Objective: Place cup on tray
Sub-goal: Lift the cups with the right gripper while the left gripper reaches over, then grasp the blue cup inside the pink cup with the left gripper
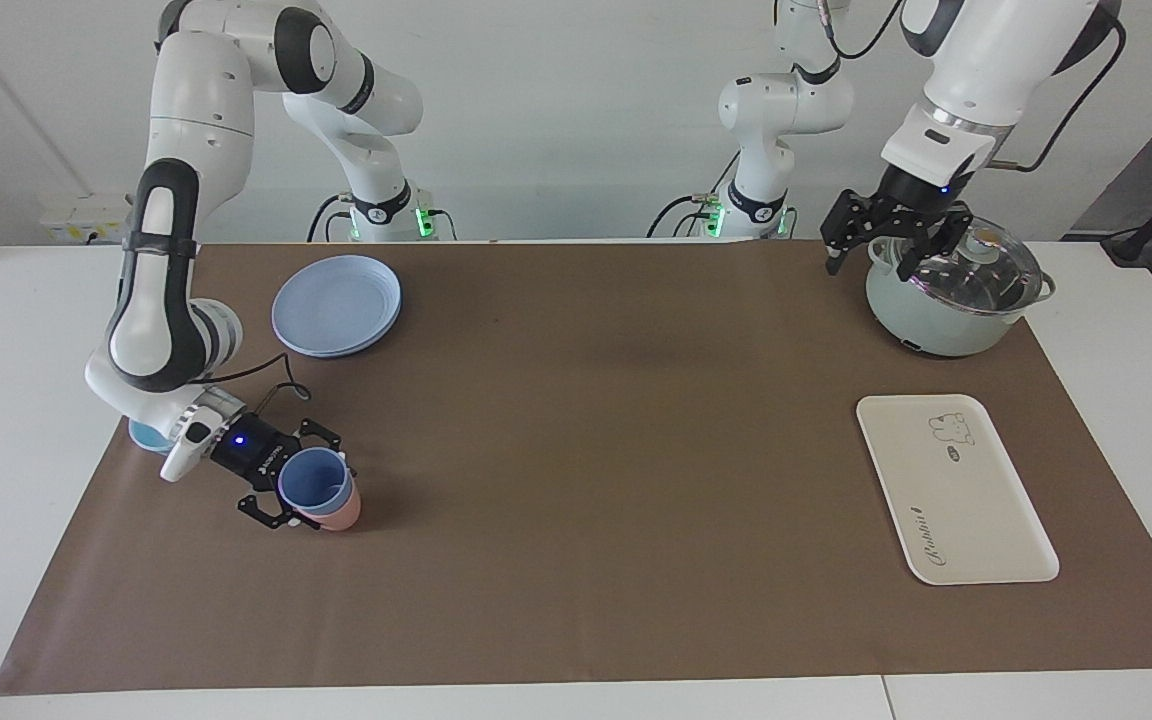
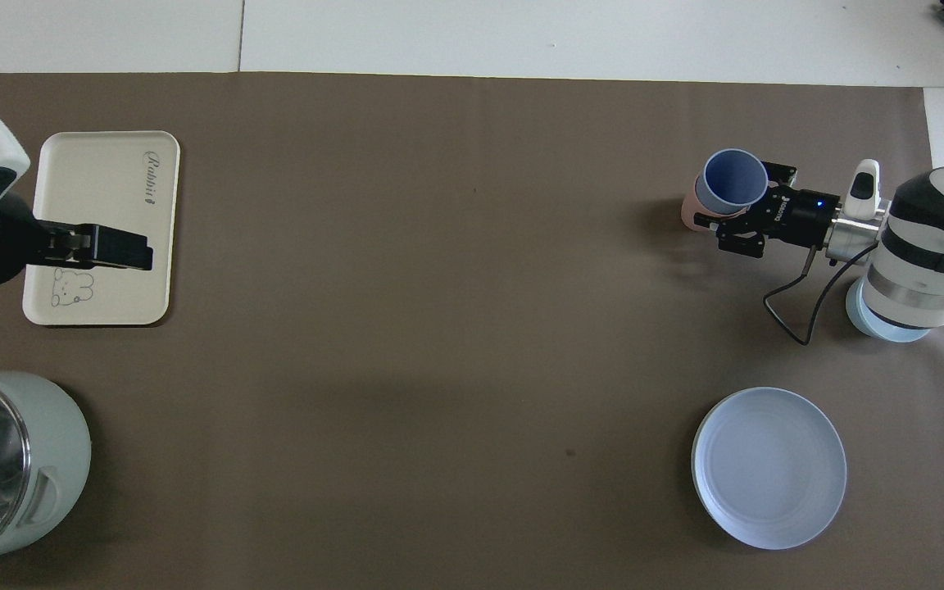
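Observation:
The periwinkle-blue cup [image 1: 314, 483] [image 2: 734, 179] stands nested in a salmon-pink tumbler [image 1: 341, 517] [image 2: 690, 213] on the brown mat, toward the right arm's end of the table. My right gripper [image 1: 308, 487] [image 2: 749, 205] lies low and level, its fingers shut on the cup from both sides. The cream-white tray [image 1: 951, 490] [image 2: 103, 188] lies flat toward the left arm's end. My left gripper [image 1: 881, 248] [image 2: 129, 250] hangs open and holds nothing, up in the air beside the pot; from overhead it covers part of the tray.
A pale green pot [image 1: 941, 310] [image 2: 13, 459] with a glass lid stands nearer to the robots than the tray. A round blue plate [image 1: 336, 305] [image 2: 767, 467] sits nearer to the robots than the cups. A light-blue bowl [image 1: 144, 436] [image 2: 882, 326] is partly hidden under the right arm.

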Robot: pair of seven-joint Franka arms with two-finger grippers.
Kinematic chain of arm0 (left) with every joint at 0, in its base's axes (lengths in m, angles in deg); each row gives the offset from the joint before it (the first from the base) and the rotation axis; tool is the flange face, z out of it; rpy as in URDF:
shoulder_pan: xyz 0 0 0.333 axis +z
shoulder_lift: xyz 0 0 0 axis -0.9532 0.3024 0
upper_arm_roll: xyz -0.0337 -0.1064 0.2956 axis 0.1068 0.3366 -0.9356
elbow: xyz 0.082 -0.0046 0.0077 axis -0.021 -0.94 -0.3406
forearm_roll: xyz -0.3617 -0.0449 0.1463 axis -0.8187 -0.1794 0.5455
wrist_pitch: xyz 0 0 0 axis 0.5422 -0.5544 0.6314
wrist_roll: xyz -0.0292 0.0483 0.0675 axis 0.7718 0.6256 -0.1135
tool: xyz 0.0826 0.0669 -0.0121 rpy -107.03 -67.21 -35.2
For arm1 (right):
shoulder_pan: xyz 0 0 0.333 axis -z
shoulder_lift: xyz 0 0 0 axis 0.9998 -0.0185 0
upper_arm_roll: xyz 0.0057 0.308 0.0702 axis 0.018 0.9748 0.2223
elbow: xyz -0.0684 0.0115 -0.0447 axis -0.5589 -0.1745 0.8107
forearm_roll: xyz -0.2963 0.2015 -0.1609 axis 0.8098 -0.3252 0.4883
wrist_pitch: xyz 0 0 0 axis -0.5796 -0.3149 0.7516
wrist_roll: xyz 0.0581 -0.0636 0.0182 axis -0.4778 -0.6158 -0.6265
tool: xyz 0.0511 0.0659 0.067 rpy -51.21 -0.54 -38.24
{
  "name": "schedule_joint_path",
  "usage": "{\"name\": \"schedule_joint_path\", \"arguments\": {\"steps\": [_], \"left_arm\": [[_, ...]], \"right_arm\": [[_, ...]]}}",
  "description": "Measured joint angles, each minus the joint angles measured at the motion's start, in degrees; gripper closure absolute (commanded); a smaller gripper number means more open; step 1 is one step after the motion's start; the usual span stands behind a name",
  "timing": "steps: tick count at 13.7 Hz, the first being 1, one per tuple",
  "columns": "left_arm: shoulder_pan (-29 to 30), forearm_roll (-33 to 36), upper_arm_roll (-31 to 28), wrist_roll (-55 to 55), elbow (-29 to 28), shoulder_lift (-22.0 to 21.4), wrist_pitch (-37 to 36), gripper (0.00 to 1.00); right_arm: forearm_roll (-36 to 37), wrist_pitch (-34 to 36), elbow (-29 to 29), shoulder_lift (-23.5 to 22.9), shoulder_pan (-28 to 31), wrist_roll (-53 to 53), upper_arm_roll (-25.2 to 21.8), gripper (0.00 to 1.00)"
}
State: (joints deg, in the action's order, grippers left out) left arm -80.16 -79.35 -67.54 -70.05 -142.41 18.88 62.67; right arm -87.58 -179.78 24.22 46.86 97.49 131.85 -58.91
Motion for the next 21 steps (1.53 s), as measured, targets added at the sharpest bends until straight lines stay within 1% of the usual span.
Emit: {"name": "schedule_joint_path", "arguments": {"steps": [1,3,5,7,9,10,12,15,19,21], "left_arm": [[-2.8,0.0,0.1,-3.5,1.6,2.0,0.9,0.13],[-8.1,0.0,0.2,-10.8,6.4,7.4,2.9,0.15],[-12.7,0.2,0.1,-17.3,12.5,14.0,5.0,0.16],[-15.5,0.4,-0.2,-21.9,18.9,20.0,6.4,0.16],[-16.0,0.4,-0.4,-23.2,23.5,23.5,6.6,0.17],[-16.0,0.4,-0.6,-23.4,24.8,24.3,6.6,0.20],[-16.3,0.3,-0.4,-23.7,26.2,24.7,7.2,0.21],[-19.0,0.3,-0.2,-26.5,26.9,25.4,9.2,0.27],[-22.4,-0.3,0.1,-32.7,28.0,27.5,16.8,0.37],[-22.9,-0.4,0.2,-34.8,28.0,28.7,18.6,0.42]], "right_arm": [[0.0,0.0,-0.3,0.1,0.0,-0.8,0.0,1.00],[0.1,0.0,-1.2,1.3,-0.7,-2.8,0.0,1.00],[2.6,-0.2,-1.8,4.3,-2.4,-7.5,0.0,1.00],[7.7,-0.6,-2.0,8.5,-5.0,-15.5,0.1,1.00],[11.5,-1.7,-2.0,12.3,-8.0,-23.2,0.1,1.00],[13.7,-2.9,-2.0,13.8,-9.3,-26.7,0.1,1.00],[17.4,-5.4,-1.8,15.6,-12.1,-32.6,0.1,1.00],[24.2,-10.9,-1.5,15.8,-17.2,-41.1,0.2,1.00],[30.2,-19.0,-0.7,15.8,-24.5,-50.1,0.3,1.00],[33.8,-20.6,-0.3,15.9,-26.8,-53.0,0.3,1.00]]}}
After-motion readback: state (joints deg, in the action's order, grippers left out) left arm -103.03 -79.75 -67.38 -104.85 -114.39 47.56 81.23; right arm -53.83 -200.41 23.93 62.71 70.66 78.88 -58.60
